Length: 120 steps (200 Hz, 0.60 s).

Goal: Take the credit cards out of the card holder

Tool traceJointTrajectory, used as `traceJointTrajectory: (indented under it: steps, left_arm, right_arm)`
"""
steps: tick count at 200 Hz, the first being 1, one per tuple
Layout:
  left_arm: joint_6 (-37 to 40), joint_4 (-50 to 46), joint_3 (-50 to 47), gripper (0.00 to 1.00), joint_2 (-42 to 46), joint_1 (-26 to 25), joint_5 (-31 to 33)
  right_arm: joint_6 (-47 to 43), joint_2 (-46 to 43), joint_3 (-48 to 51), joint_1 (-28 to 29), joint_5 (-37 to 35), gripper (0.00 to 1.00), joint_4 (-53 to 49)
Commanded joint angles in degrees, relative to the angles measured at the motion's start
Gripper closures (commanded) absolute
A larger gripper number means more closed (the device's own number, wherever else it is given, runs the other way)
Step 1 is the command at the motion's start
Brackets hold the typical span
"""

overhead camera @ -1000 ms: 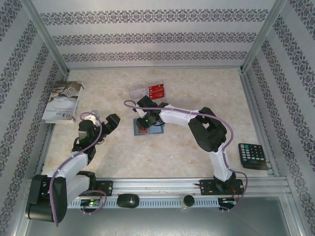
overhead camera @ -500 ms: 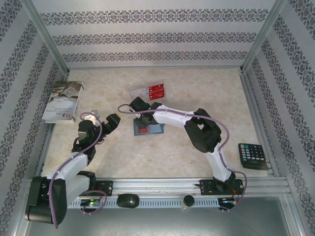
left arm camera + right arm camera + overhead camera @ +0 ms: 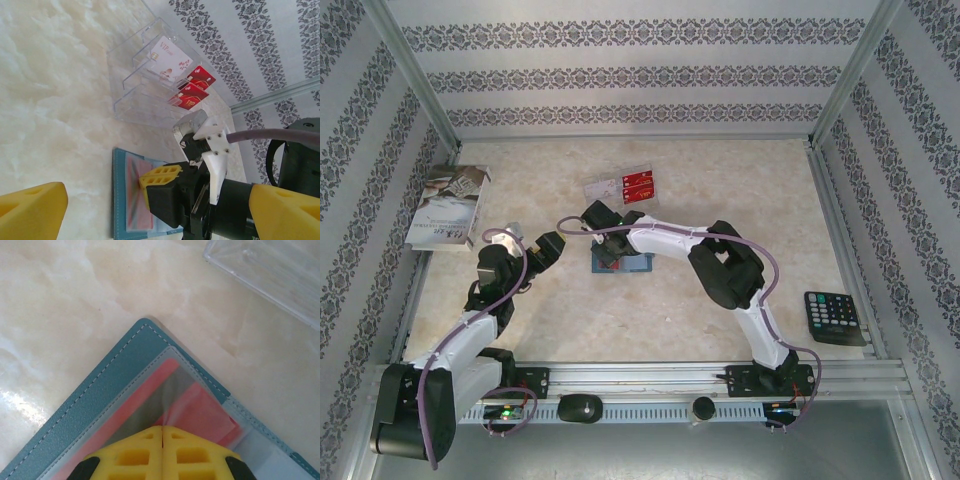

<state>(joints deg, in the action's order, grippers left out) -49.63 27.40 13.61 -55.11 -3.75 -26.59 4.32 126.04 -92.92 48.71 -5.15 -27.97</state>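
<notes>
My right arm stretches leftward over the worktop (image 3: 740, 190), with the right tool (image 3: 162, 440) pinched closed and its tips down on the open card holder (image 3: 95, 390) at mid-worktop, over a red card (image 3: 200, 412) under its clear sleeve. My left tool (image 3: 544, 248) hovers beside it, spread wide. A clear tray (image 3: 142, 95) with other cards (image 3: 192, 94) stands just behind.

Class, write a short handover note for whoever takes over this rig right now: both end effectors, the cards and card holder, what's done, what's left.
Left end effector: open, empty, to the left of the card holder.
Right end effector: shut, tips down on the holder's clear pocket over a red card; whether it grips the card is unclear.
The card holder lies pocket side up, with the clear tray just beyond it.
Done: two red cards and a pale card stand in the tray.
Left: pull out the card in the pocket; more may be hidden.
</notes>
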Motion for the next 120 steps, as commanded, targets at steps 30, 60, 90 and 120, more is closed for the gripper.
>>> traceJointTrajectory:
  steps: [30, 60, 90, 120]
  left_arm:
    - [2.3, 2.0, 0.4, 0.11, -1.8, -2.4, -2.7]
    - [1.9, 3.9, 0.4, 0.14, -5.0, -3.5, -2.6]
    - [1.1, 6.2, 0.4, 0.13, -6.8, -4.0, -2.3]
    - [1.2, 6.2, 0.7, 0.09, -7.1, -4.5, -1.0]
  right_arm:
    - [7.9, -3.7, 8.2, -5.4, 19.5, 1.0, 8.6]
    - [13.0, -7.3, 11.7, -7.2, 26.3, 1.0, 15.3]
    - [11.8, -8.5, 10.2, -5.5, 16.6, 0.84, 10.3]
    - [12.5, -10.1, 11.0, -3.6, 7.4, 0.66, 9.2]
